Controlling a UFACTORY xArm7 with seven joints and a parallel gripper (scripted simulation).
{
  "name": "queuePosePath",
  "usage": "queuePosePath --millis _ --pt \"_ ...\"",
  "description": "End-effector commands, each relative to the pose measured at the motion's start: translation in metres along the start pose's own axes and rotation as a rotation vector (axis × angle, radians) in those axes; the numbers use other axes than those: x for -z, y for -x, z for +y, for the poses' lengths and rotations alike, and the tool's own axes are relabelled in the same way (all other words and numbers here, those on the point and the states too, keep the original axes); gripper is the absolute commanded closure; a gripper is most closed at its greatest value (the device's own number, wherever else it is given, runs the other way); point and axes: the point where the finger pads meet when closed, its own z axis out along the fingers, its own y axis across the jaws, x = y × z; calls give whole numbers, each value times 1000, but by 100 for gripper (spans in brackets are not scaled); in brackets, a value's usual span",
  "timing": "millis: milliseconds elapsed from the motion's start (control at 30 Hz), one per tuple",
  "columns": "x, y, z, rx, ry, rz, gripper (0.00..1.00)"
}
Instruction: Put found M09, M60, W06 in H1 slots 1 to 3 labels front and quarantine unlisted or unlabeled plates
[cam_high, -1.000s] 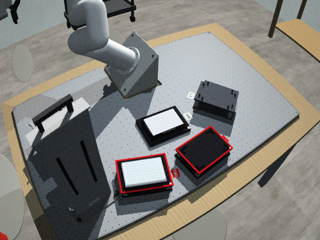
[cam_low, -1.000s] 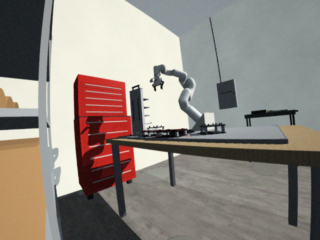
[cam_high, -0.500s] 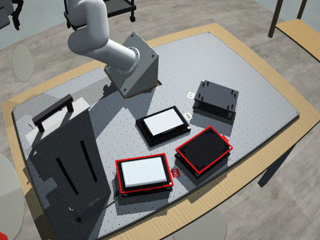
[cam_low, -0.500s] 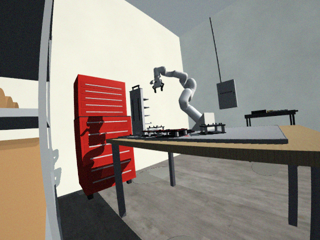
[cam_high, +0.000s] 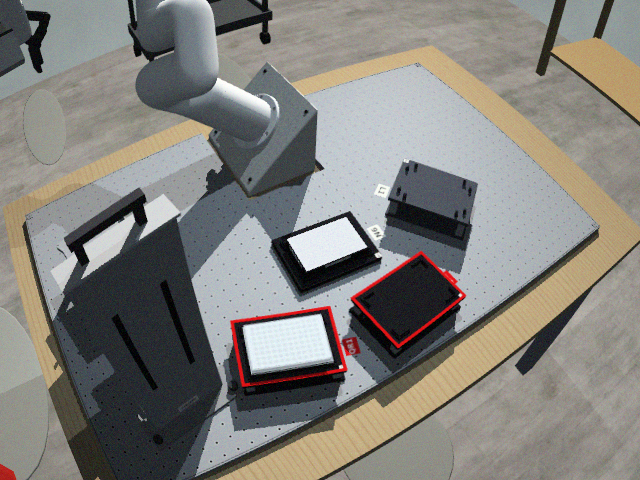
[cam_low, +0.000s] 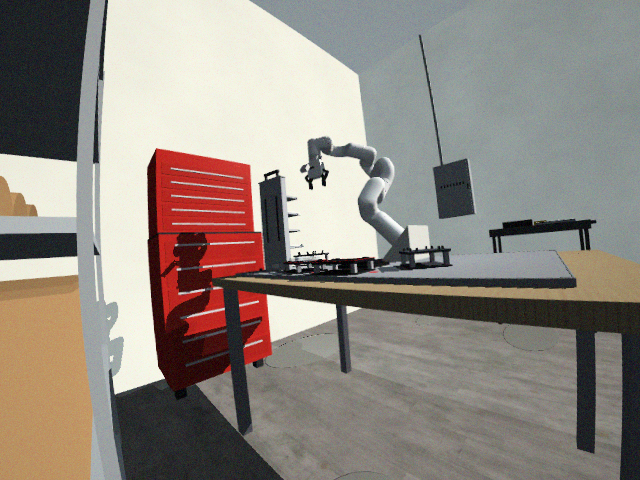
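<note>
The plate hotel H1 [cam_high: 129, 315] stands at the left of the deck, seen from above and behind; its slots are hidden here. In the side view the hotel [cam_low: 273, 222] shows shelves sticking out to the right, too small to read. A white well plate [cam_high: 287, 345] sits in the red-framed quarantine nest at the front. A white plate [cam_high: 326, 242] with a smooth face lies on the black nest labelled N6. My gripper [cam_low: 315, 181] is open and empty, high in the air right of the hotel's top; it shows partly at the top left corner of the overhead view.
A second red-framed quarantine nest [cam_high: 407, 298] is empty. The landing nest L1 [cam_high: 433, 195] at the back right is empty. The arm's grey base block [cam_high: 268, 131] stands behind N6. A red tool cabinet [cam_low: 206, 263] stands beyond the table.
</note>
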Motion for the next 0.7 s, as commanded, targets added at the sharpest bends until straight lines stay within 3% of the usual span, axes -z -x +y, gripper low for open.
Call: queuePosePath --millis 0,667 --pt "-3 0 0 0 4 2 0" --pt "-33 0 0 0 4 2 0"
